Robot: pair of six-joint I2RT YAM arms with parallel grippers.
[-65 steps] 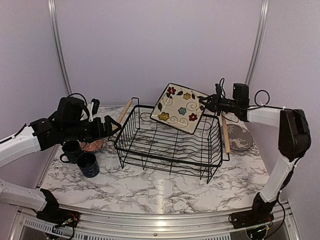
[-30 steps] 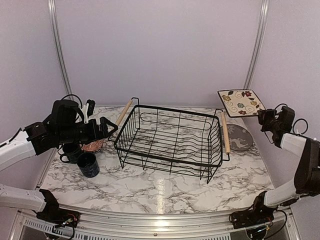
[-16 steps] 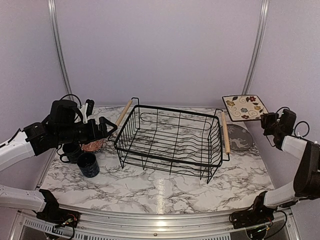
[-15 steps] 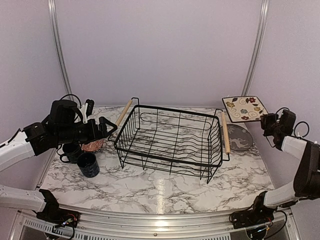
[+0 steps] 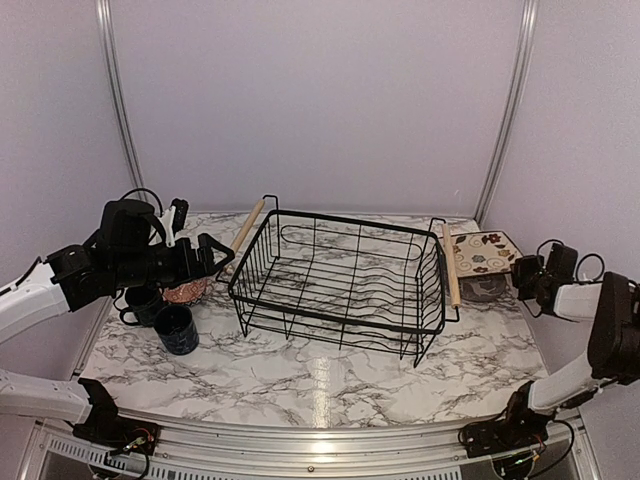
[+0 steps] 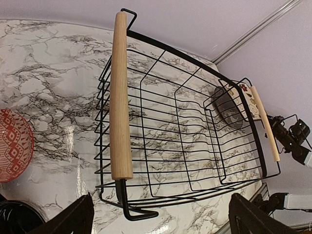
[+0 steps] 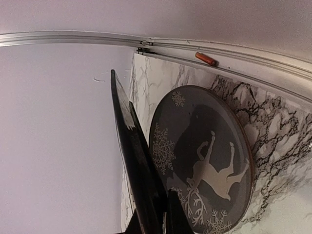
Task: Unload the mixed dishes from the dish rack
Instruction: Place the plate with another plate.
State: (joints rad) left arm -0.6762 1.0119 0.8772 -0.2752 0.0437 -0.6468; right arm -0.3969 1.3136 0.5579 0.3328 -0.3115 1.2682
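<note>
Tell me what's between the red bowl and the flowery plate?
The black wire dish rack, with no dishes in it, sits between the bowl and the square floral plate that the right gripper holds. The top external view shows this.

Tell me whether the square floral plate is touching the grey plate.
Cannot tell. In the right wrist view the floral plate, edge-on in the right gripper, overlaps the grey plate at its rim, hiding any gap.

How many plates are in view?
2. The square floral plate is in the right gripper, just above the round grey plate lying right of the dish rack.
</note>
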